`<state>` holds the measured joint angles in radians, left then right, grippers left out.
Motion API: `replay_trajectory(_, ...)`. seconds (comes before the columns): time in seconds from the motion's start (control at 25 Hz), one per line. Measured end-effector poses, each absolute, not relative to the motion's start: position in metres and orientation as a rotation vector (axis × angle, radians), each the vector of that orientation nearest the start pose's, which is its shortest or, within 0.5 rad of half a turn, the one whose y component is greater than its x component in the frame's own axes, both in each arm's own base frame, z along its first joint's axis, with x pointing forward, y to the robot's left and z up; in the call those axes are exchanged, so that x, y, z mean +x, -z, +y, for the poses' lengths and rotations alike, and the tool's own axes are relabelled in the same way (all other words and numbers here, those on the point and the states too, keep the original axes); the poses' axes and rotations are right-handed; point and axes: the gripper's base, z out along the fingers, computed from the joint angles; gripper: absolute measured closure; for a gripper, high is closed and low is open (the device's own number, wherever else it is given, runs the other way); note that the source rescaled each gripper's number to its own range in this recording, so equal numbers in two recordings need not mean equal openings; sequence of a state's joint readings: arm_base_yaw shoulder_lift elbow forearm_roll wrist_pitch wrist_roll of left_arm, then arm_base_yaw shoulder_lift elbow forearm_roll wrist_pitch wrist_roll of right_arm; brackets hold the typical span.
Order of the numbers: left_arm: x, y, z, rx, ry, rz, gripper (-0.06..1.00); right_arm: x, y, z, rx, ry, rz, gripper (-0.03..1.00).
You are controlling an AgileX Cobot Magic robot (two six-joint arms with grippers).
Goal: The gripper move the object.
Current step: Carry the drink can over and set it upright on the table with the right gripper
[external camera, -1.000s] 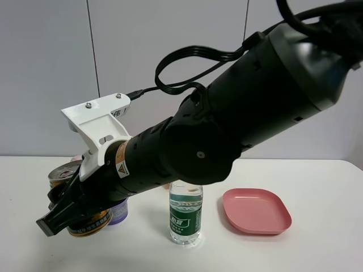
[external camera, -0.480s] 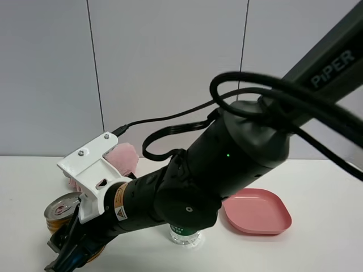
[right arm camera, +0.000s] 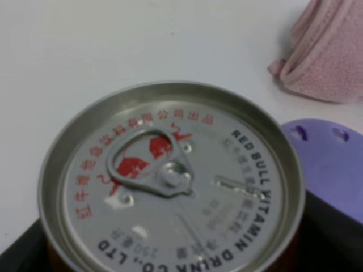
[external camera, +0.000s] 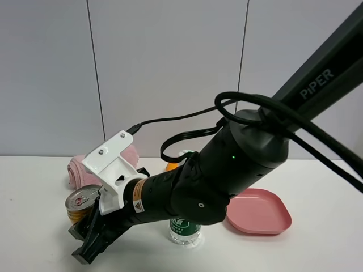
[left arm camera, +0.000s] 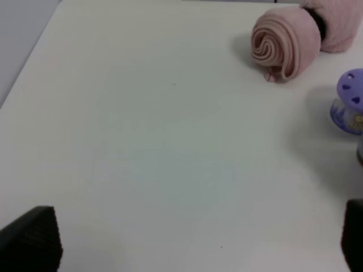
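The right claw (external camera: 85, 245) sits low and to the left of the water bottle (external camera: 184, 229), at the end of a thick black arm (external camera: 227, 175) that reaches in across the bottle from the right. Its jaws are closed in on the can (external camera: 81, 199). In the right wrist view a black jaw shows at each side below the can's rim, and the silver top with its red bull mark and pull tab fills most of that view. The can is gold-sided and stands left of the water bottle, at about the same depth. Its base is hidden behind the claw, so I cannot tell whether it rests on the surface (external camera: 317, 243) or hangs just above it.

A white bracket (external camera: 113, 161) rides on the arm above the can, with a small orange label (external camera: 136, 204) just behind it and a black cable (external camera: 170, 122) looping up from the bracket. The arm covers most of the water bottle, leaving only its green-labelled lower part in sight.

A pink plate (external camera: 266, 218) lies on the surface just right of the bottle. A rolled pink towel (external camera: 75, 170) lies behind and well to the left of the bottle. A small orange thing (external camera: 172, 167) peeks out behind the bottle, too hidden to name. A purple tub (right arm camera: 332, 158) shows past the can's rim in the right wrist view.

The left claw (left arm camera: 193, 238) is spread wide and holds nothing, with only bare white surface between its two black tips.
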<state>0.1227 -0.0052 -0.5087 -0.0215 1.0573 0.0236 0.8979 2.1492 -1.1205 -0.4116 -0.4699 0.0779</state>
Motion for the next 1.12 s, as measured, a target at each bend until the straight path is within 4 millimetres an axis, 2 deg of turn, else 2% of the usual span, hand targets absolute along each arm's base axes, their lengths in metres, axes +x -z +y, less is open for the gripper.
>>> replay_trajectory(0.4,-0.0063,-0.2799,-0.0025,-0.099,-0.067,2.025,-0.06,0.2564,-0.1047,0.3456,-1.286,-0.552,1.686,0.96)
replay_trajectory(0.68,-0.0063,-0.2799,-0.0025,-0.099,-0.067,2.025,-0.06,0.2566,-0.0970,0.3401,-1.268,-0.523,1.824,0.96)
replay_trajectory(1.12,-0.0063,-0.2799,-0.0025,-0.099,-0.067,2.025,-0.06,0.2552,-0.0966,0.3406,-1.313,-0.518,1.798,0.96)
